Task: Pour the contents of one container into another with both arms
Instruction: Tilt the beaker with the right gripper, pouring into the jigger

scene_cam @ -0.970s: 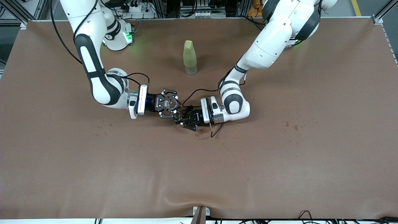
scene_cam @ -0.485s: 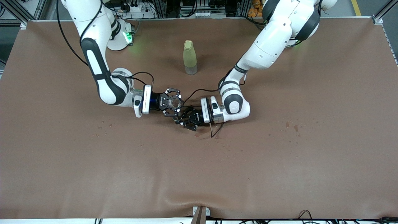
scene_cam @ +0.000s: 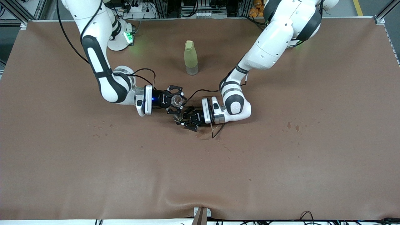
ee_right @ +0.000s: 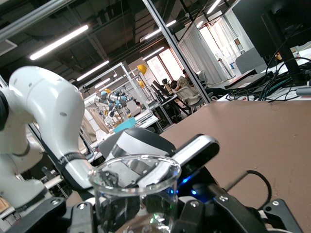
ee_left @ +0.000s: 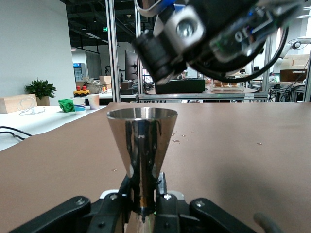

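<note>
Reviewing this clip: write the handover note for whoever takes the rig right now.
Left gripper: shut on a shiny metal cone-shaped jigger, upright, low over mid-table.
Right gripper: shut on a clear glass beaker, above and beside the jigger's mouth, clearly tipped to one side.
Pale yellow-green bottle stands untouched, farther from the front camera.
Done: both vessels gripped and brought together.
Left: no liquid is seen flowing; the pour seems still to come.

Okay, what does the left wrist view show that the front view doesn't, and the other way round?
Only the left wrist view shows the metal jigger side-on, upright, pinched at its waist by the left end effector. Only the front view shows the yellow-green bottle standing on the brown table, with the left end effector low over it. Both show the right end effector above the jigger.
</note>
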`<state>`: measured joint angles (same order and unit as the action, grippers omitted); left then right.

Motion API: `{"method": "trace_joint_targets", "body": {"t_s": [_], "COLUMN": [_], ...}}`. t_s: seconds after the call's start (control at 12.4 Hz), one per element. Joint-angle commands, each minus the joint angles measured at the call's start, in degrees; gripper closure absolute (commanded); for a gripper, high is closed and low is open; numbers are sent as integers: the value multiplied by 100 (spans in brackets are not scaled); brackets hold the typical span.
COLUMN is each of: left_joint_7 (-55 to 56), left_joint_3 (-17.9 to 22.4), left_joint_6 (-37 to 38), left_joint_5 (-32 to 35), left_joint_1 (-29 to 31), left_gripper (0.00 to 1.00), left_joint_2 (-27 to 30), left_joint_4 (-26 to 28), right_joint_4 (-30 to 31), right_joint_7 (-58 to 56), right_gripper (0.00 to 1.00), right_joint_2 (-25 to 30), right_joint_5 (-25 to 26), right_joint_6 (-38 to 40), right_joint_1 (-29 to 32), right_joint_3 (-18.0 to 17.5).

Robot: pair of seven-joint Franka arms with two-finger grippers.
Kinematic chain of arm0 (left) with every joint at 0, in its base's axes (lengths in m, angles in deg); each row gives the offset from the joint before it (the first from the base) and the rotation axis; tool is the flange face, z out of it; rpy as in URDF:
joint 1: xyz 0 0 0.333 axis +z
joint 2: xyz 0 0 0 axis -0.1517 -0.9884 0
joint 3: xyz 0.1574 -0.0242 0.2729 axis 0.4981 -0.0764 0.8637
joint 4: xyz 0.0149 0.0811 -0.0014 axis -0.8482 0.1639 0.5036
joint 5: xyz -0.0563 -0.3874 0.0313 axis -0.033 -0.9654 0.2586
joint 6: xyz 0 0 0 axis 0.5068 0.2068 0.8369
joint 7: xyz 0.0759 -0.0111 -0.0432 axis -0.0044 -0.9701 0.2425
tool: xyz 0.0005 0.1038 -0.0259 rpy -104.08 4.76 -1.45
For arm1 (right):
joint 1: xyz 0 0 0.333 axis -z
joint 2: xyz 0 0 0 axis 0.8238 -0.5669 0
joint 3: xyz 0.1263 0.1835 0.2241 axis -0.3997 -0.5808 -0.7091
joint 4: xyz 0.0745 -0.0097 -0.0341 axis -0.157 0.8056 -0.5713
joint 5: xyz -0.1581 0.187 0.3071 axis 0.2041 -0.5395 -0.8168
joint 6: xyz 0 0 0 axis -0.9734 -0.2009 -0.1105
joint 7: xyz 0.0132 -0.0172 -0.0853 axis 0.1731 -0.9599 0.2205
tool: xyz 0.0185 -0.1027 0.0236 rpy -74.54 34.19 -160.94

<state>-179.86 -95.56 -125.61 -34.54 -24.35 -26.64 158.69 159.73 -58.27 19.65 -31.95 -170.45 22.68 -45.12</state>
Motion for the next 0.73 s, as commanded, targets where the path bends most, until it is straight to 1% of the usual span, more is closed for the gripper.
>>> {"method": "trace_joint_targets", "body": {"t_s": [0.0, 0.4, 0.65], "left_joint_7": [-216, -303, -392], "left_joint_3": [0, 0, -9], "left_joint_6": [110, 145, 304], "left_joint_5": [-216, -190, -199], "left_joint_1": [3, 12, 12], "left_gripper": [100, 100, 100], "left_joint_2": [-40, 4, -5], "left_joint_4": [-35, -18, 9], "right_joint_4": [308, 343, 343], "right_joint_7": [418, 1235, 1692], "right_gripper": [100, 100, 100], "right_joint_2": [304, 356, 383], "right_joint_5": [-156, -148, -139], "right_joint_6": [-39, -30, -39], "right_joint_1": [-53, -61, -61], "right_joint_3": [-4, -4, -31]}}
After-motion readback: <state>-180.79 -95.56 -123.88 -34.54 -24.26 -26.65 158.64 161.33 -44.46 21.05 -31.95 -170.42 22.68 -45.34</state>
